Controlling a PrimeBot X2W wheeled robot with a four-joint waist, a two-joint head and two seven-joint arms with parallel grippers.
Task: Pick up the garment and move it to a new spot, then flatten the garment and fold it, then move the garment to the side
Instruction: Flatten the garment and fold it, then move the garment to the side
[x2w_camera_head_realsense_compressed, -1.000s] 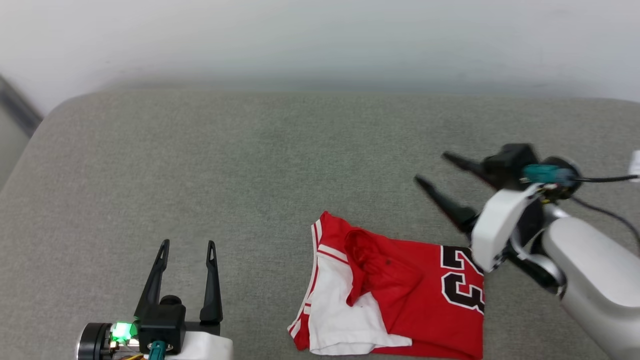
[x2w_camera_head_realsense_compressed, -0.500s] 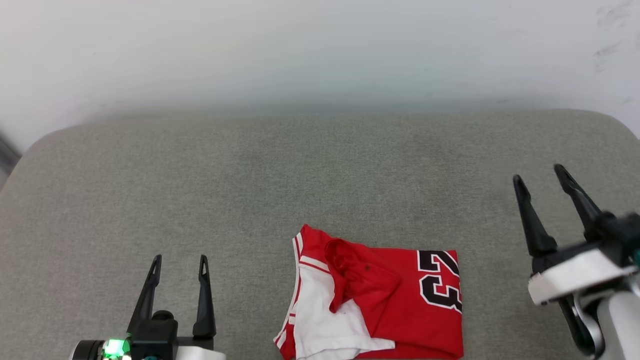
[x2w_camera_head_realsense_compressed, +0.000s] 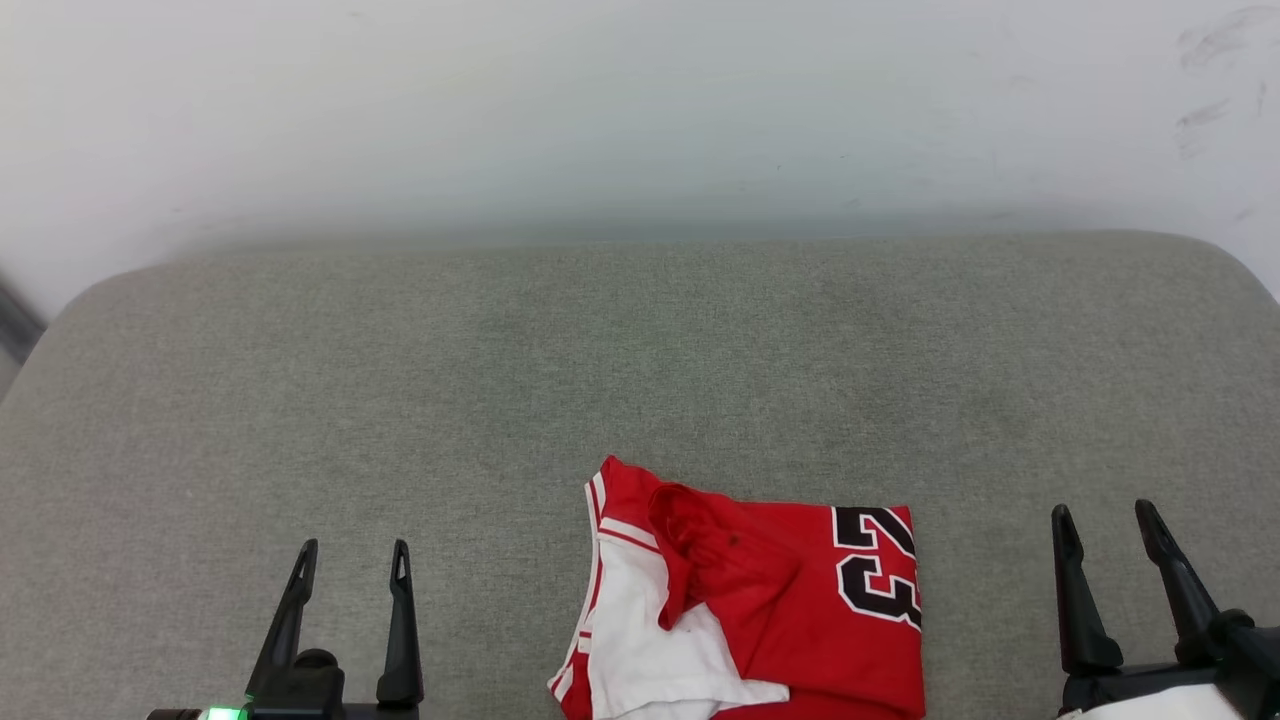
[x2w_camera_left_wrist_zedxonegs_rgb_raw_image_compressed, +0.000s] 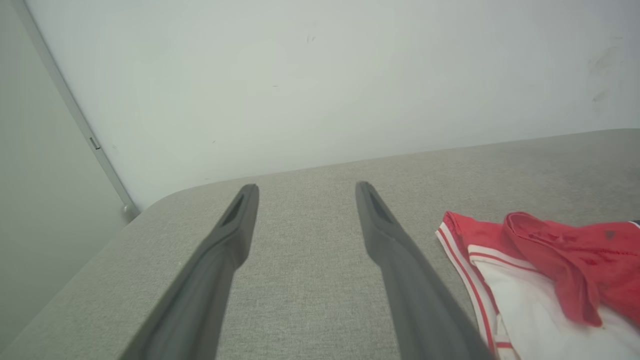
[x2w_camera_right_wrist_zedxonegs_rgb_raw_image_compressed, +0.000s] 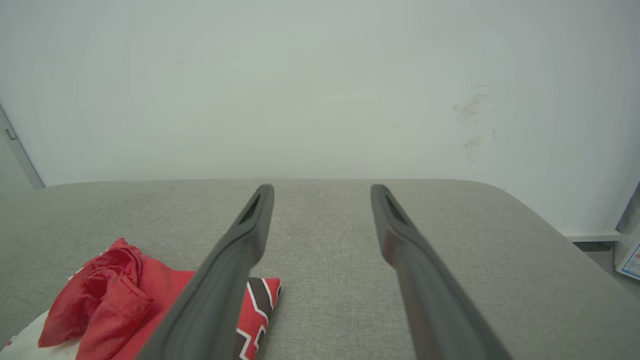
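While the shirt (x2w_camera_head_realsense_compressed: 790, 620) lies folded on the grey desk (x2w_camera_head_realsense_compressed: 640, 380), neither claw touches it. Left claw (x2w_camera_head_realsense_compressed: 352, 552): fingers apart, nothing between them, low at the near left, well clear of the shirt. Right claw (x2w_camera_head_realsense_compressed: 1102, 512): also spread and empty, at the near right, near the shirt's numbered end but not in contact. Shirt sits at the near edge, slightly right of centre, between the two claws. Red body on top, black "23" with white outline at its right end. White sleeve part with red-white striped trim at its left end. A red flap is bunched and rumpled over the white part, not flat there. Shirt's near edge is cut off in the head view. Pale wall (x2w_camera_head_realsense_compressed: 640, 120) behind the desk, scuff marks (x2w_camera_head_realsense_compressed: 1210, 40) at its upper right.
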